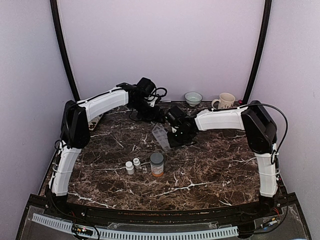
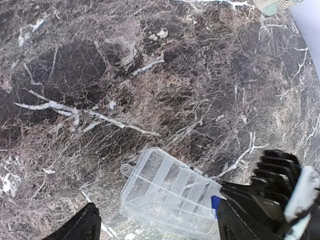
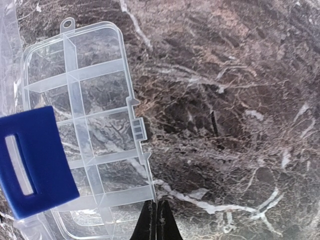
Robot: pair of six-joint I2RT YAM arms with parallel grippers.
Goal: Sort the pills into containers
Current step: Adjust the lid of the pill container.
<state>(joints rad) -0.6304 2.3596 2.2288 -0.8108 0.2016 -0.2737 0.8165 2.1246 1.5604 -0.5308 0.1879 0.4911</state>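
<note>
Table (image 1: pixel 215 170): dark marble with white veins.

Pill box (image 1: pixel 161 136): clear plastic, near the middle of the table, between the two arms' tips. The right wrist view shows its compartments (image 3: pixel 85 100) divided by clear walls, with the marble showing through. I cannot make out any pills in any view. A clear panel runs along the left edge of that view; I cannot tell whether it is the lid.

Left claw (image 2: pixel 157 216): hangs over the box (image 2: pixel 167 192), fingers (image 2: pixel 82 225) spread wide, gripping nothing.

Right claw (image 3: pixel 156 216): pressed fully together, tips right at the box's side rim by a corner. Whether they pinch the rim or only stand against it, I cannot tell.

Blue piece (image 3: pixel 35 160): flat, with a slot, seen in front of the box in the right wrist view. I cannot tell what it belongs to.

Nearer than the box:
- two small white bottles (image 1: pixel 133 165), just beside each other
- orange bottle (image 1: pixel 157 165) with a grey cap, upright, just right of them

Far edge, right of centre:
- small bowl (image 1: pixel 193 98)
- mug (image 1: pixel 226 101) to its right, well apart from the box
</note>
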